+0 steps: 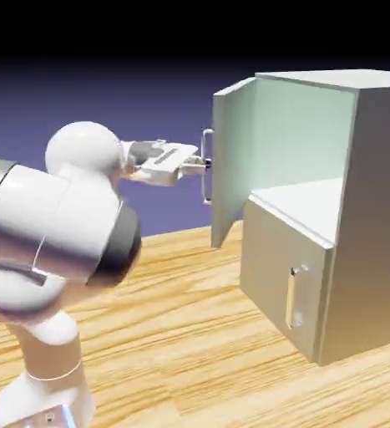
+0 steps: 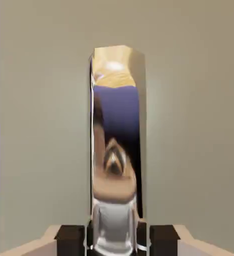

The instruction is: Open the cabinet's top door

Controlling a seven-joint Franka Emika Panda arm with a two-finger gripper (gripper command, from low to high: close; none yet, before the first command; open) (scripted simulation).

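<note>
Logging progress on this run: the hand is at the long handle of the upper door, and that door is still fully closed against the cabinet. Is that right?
Not quite. The hand is at the long handle, but the upper door is not closed: the exterior view shows it swung well open, away from the cabinet, exposing the upper compartment. The lower door is shut. In the hand view the handle sits between the fingertips.

Rendered sim scene: wood-grain table (image 1: pixel 189 334), plain blue-violet backdrop (image 1: pixel 106 100), grey-green cabinet (image 1: pixel 373 209), no room details.
</note>
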